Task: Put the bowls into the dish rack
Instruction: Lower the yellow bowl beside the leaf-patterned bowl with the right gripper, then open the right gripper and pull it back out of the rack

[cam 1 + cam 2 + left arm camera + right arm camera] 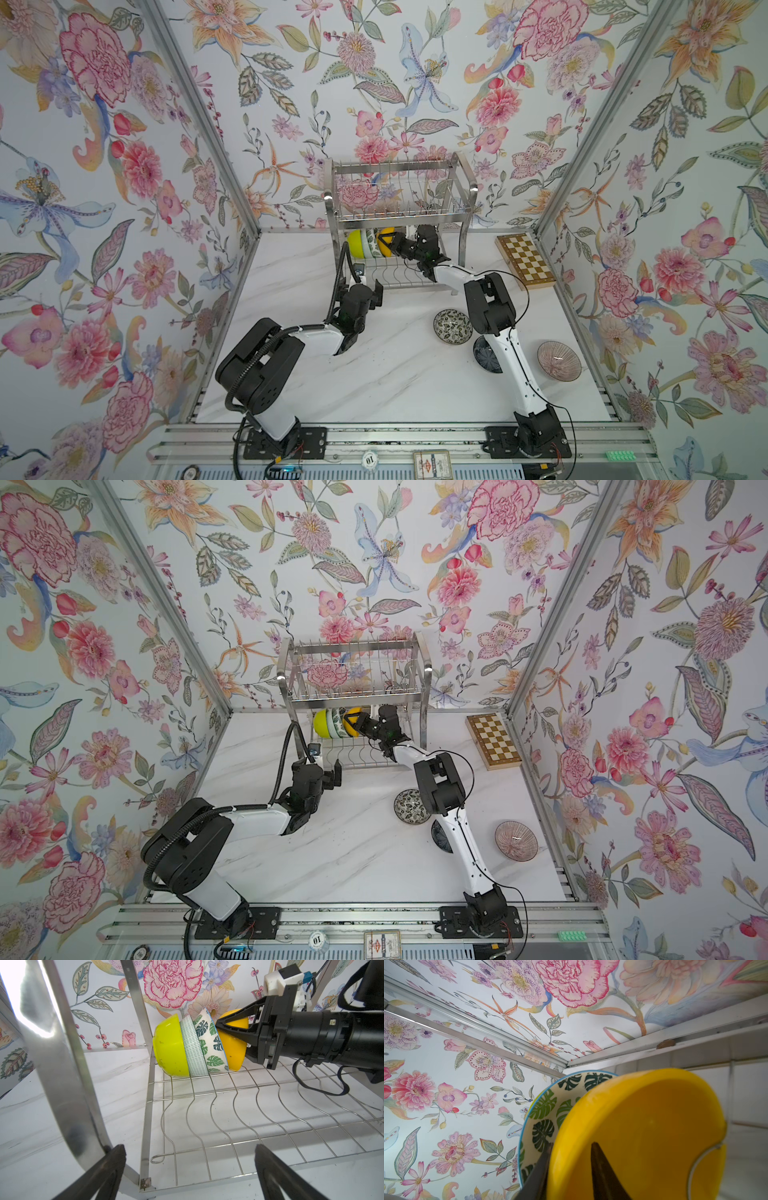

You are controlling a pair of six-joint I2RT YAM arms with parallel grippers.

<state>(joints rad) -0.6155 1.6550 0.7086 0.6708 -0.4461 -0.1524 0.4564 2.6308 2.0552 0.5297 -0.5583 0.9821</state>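
Observation:
Four bowls stand on edge at the left end of the dish rack's (399, 208) lower tier: lime-yellow (169, 1047), pale aqua (192, 1047), green-leaf white (209, 1043) and orange-yellow (232, 1051). My right gripper (572, 1147) straddles the orange-yellow bowl's (643, 1126) rim. One finger lies outside against it, and the inner finger stands a little off it, so the jaws are open. My left gripper (190, 1159) hangs wide open and empty at the rack's front left corner (359, 286). Three bowls lie on the table: black-white floral (453, 326), dark navy (484, 353) partly under the right arm, and pink lined (559, 360).
A wooden chessboard (525, 259) lies at the back right beside the rack. The rack's curved steel side handle (62, 1076) stands close to my left gripper. Floral walls close in the marble table (374, 382) on three sides.

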